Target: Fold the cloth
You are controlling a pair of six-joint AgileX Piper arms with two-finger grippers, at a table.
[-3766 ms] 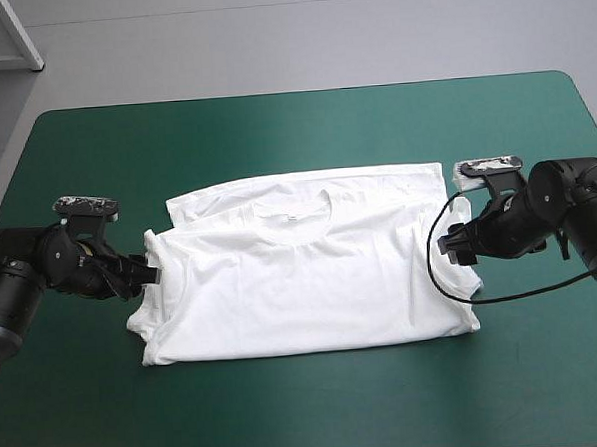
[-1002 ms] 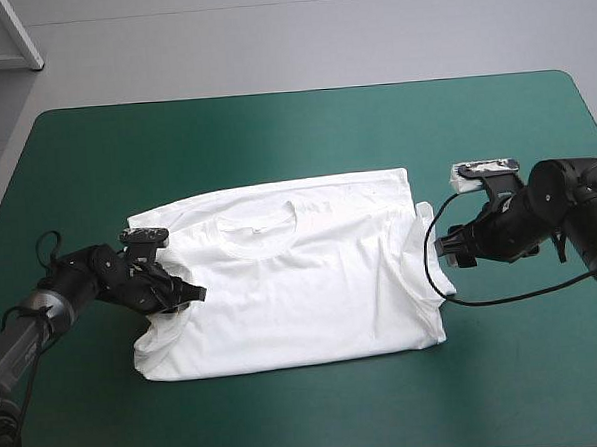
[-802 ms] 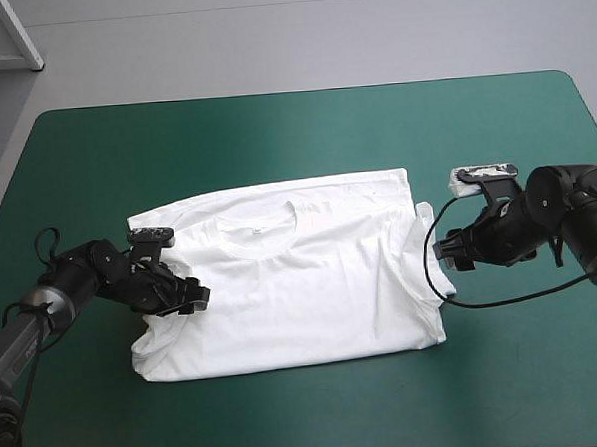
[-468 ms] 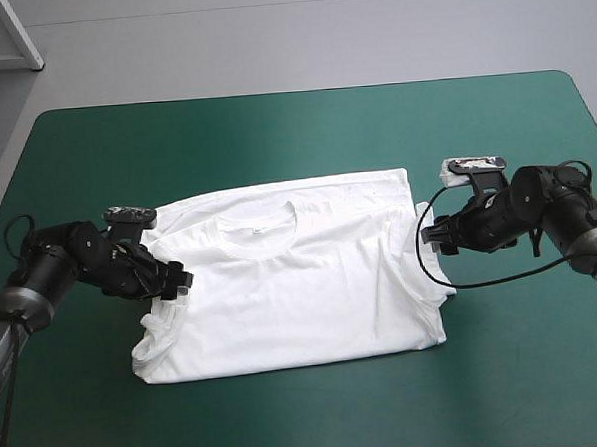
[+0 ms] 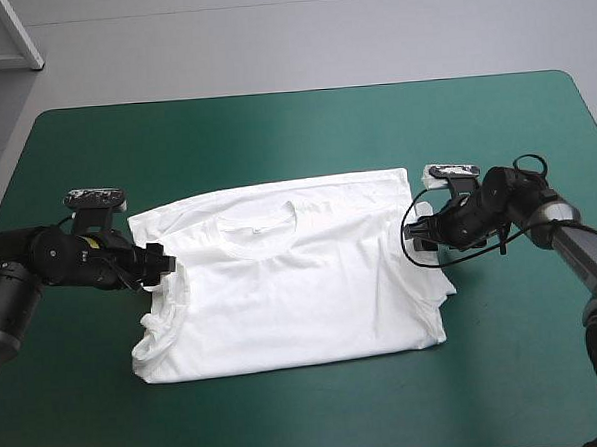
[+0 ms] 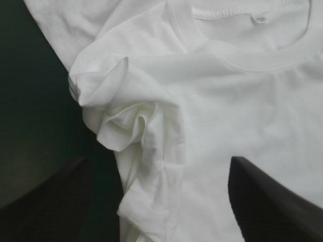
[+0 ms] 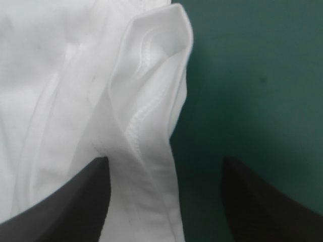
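T-shirt (image 5: 292,284): white, flat on the teal-green cover (image 5: 274,135), collar up, sleeves bunched at either side.
Left gripper (image 5: 158,263): at the T-shirt's left edge, fingers parted, holding nothing; the crumpled left sleeve (image 6: 126,121) lies just ahead of it.
Right gripper (image 5: 414,234): at the T-shirt's right edge, fingers spread wide; the looped sleeve hem (image 7: 151,75) lies between them, ungripped.
Risk: a pinch catching only the top layer would likely drag the sleeve loose — and the left crumple could get folded in as a lump.
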